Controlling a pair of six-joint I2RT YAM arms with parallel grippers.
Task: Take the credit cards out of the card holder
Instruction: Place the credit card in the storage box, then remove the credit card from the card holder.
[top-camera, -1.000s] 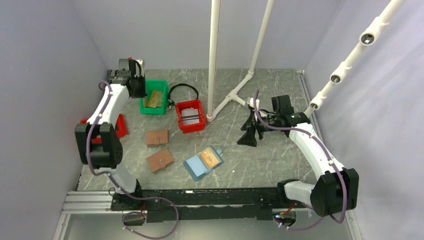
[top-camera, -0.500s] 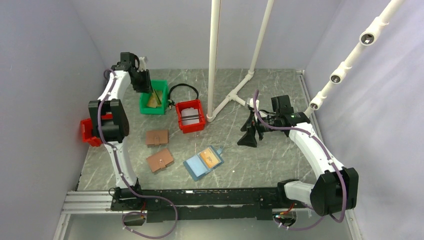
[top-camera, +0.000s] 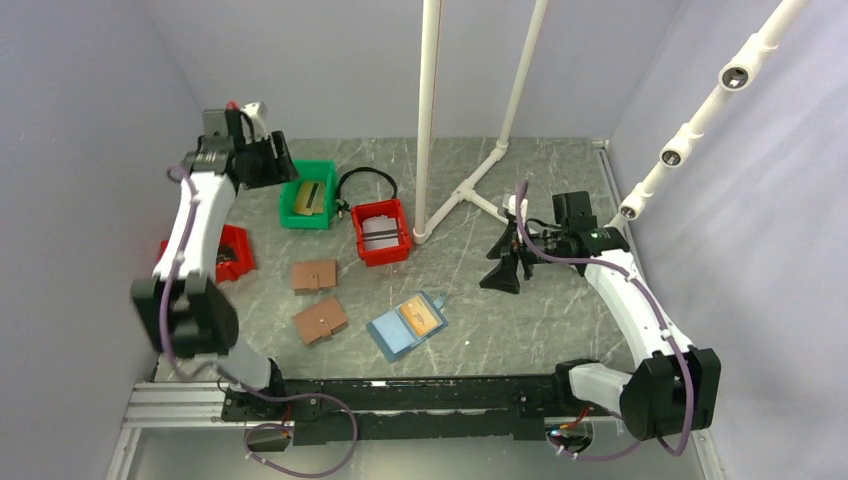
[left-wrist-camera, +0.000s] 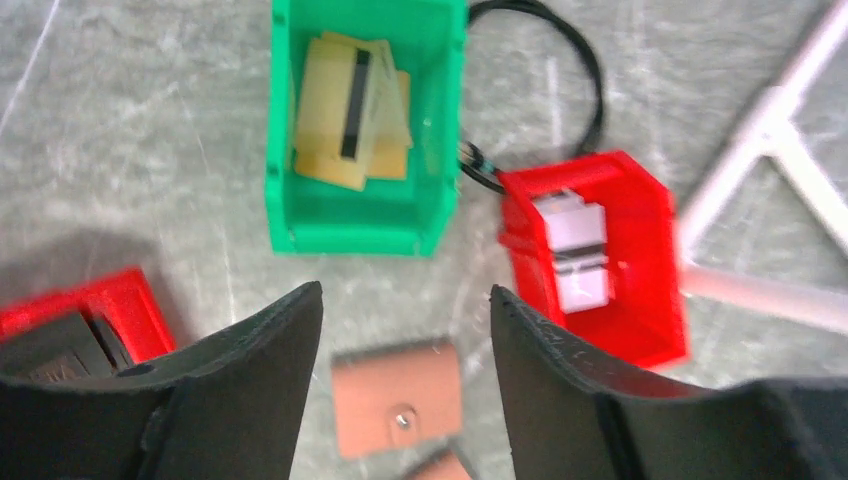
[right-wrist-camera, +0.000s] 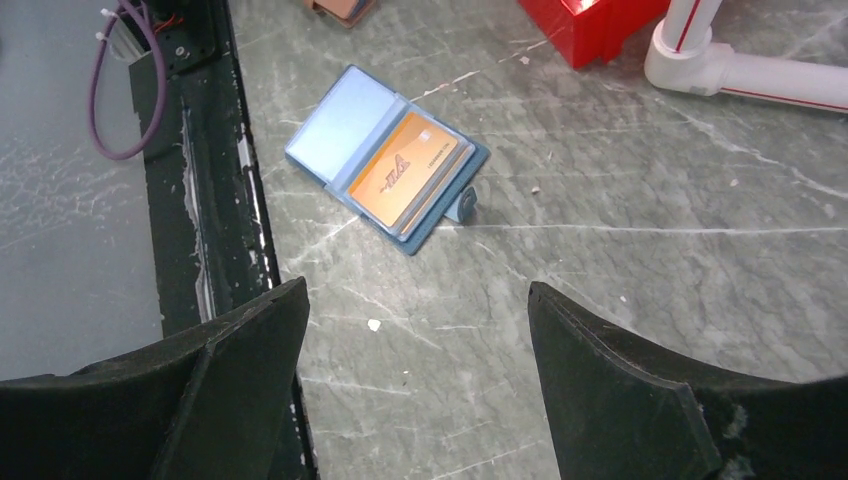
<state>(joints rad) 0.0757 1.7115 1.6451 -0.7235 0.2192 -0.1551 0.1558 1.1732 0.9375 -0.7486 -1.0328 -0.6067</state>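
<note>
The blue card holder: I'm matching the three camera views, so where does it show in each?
Top external: the blue card holder lies open, low centre, near the arms' bases.
Left wrist: not in view.
Right wrist: upper left of centre, open, an orange card on top.
Shared landmark: the red bin by the white pipe, seen in all three.
</note>
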